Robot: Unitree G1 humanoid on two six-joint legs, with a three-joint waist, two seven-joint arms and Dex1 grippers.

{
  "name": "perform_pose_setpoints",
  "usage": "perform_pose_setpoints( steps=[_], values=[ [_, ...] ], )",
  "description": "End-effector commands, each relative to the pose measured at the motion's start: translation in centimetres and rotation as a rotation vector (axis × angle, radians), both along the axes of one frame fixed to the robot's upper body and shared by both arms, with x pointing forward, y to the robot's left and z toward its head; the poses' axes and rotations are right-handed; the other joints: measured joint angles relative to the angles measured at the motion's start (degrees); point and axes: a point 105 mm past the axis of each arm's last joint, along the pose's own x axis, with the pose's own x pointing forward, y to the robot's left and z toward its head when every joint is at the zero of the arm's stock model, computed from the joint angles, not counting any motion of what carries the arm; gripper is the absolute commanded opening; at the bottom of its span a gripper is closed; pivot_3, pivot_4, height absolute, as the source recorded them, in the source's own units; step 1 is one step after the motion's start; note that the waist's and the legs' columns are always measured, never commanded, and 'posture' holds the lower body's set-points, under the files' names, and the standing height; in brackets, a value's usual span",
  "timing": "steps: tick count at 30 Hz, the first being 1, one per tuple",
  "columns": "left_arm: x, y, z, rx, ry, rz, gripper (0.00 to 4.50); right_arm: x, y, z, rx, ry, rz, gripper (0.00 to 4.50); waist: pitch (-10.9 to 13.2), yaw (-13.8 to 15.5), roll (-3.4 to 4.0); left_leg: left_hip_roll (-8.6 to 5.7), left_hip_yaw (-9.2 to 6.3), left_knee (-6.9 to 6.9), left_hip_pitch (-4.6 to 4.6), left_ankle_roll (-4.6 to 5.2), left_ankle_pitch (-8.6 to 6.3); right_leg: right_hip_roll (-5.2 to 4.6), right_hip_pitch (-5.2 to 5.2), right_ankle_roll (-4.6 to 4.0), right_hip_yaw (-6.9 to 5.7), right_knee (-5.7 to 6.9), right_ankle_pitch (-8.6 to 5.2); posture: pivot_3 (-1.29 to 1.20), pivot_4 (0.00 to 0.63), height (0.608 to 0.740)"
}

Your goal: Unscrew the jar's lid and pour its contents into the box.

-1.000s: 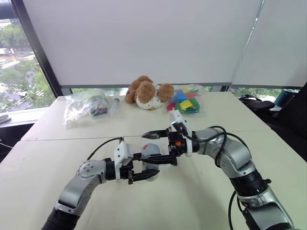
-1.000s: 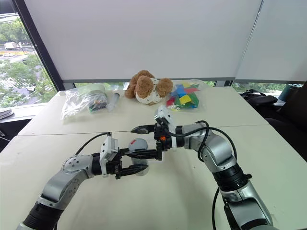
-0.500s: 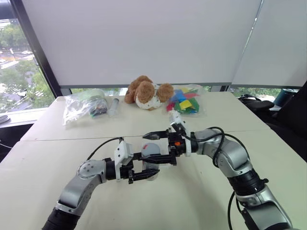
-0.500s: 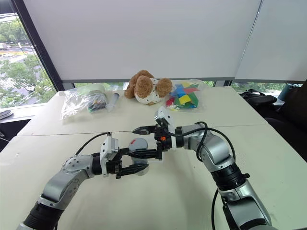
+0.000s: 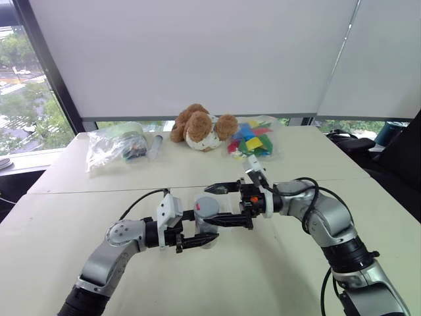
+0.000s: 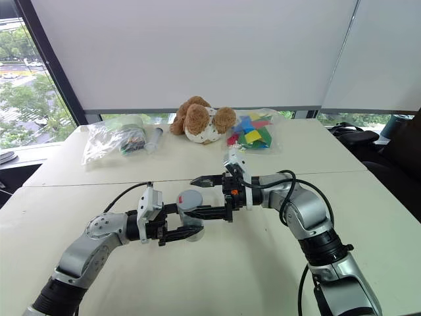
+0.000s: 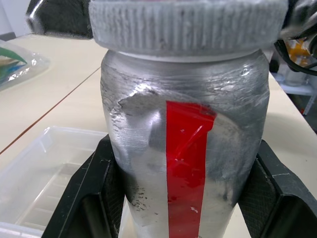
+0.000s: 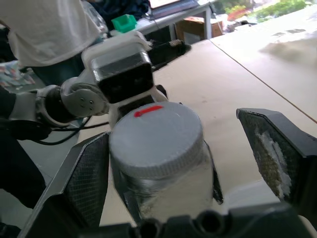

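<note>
My left gripper (image 5: pixel 209 227) is shut on the jar (image 5: pixel 206 218), holding it upright above the table. The jar (image 7: pixel 183 148) is silvery grey with a red vertical stripe, and its grey ribbed lid (image 8: pixel 156 134) sits on top. My right gripper (image 5: pixel 212 205) comes in level from the right and stands open, one finger on either side of the lid, with a clear gap on the wider side. The box (image 7: pixel 39 173), a shallow clear tray, lies on the table just below and beside the jar. The contents are hidden behind the jar's wall.
At the table's far edge sit a brown plush dog (image 5: pixel 200 128), a clear bag of coloured blocks (image 5: pixel 253 139), a clear bag of items (image 5: pixel 115 146) and a syringe-like tube (image 5: pixel 156 145). A person in a white shirt (image 8: pixel 49 29) stands behind the left arm.
My right gripper has drawn back a little to the right, still open, so more of the lid shows. The left gripper and jar have kept still.
</note>
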Motion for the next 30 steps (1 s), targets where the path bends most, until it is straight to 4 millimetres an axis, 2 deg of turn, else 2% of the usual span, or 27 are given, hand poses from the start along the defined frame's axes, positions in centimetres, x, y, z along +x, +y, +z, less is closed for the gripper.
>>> perform_pose_setpoints(
  steps=[1, 6, 13, 24, 27, 29, 30],
  values=[
    [-0.3, -0.1, 1.3, -0.019, -0.053, -0.017, 2.38, -1.3, -0.1, 1.9, 0.034, -0.057, 0.056, 4.44, 0.0, 0.0, 0.00, 0.00, 0.00, 0.00, 0.00, 0.00, 0.00, 0.00, 0.00, 0.00, 0.00, 0.00, 0.00, 0.00, 0.150, 0.740],
    [-0.3, -0.1, 1.2, -0.020, -0.050, -0.017, 2.38, -0.9, 0.7, 2.3, 0.003, -0.073, 0.032, 4.44, 0.0, 0.0, 0.00, 0.00, 0.00, 0.00, 0.00, 0.00, 0.00, 0.00, 0.00, -0.02, 0.00, 0.00, -0.01, 0.00, 0.150, 0.740],
    [-0.4, -0.1, 1.2, -0.021, -0.050, -0.019, 2.38, -0.1, 1.3, 1.9, -0.026, -0.088, 0.003, 4.44, 0.0, 0.0, 0.00, 0.00, 0.00, -0.01, 0.00, 0.00, 0.00, 0.00, -0.01, -0.01, 0.00, 0.00, -0.01, 0.00, 0.150, 0.740],
    [-0.3, -0.2, 1.3, -0.022, -0.053, -0.020, 2.38, -0.4, 1.7, 1.0, -0.044, -0.065, 0.034, 4.44, 0.0, 0.0, 0.00, 0.00, 0.00, 0.00, -0.01, 0.00, 0.00, 0.00, -0.01, -0.01, 0.00, 0.00, 0.00, 0.00, 0.150, 0.740],
    [-0.3, -0.2, 1.3, -0.022, -0.052, -0.019, 2.38, -0.4, 1.6, 0.9, -0.041, -0.063, 0.036, 3.59, 0.0, 0.0, 0.00, 0.00, 0.00, 0.00, -0.01, 0.00, 0.00, 0.00, -0.01, -0.01, 0.00, 0.00, -0.01, 0.00, 0.150, 0.740],
    [-0.3, -0.2, 1.3, -0.023, -0.051, -0.019, 2.38, -0.5, 1.6, 0.8, -0.037, -0.062, 0.041, 2.55, 0.0, 0.0, 0.00, 0.00, 0.00, 0.00, -0.01, 0.00, 0.00, 0.00, -0.01, -0.01, 0.00, 0.00, -0.01, 0.00, 0.150, 0.740],
    [-0.4, -0.2, 1.3, -0.023, -0.051, -0.019, 2.38, -0.6, 1.6, 0.8, -0.037, -0.062, 0.043, 2.28, 0.0, 0.0, 0.00, 0.00, 0.00, 0.00, -0.01, 0.00, 0.00, 0.00, -0.01, -0.01, 0.00, 0.00, -0.01, 0.00, 0.150, 0.740]
  ],
)
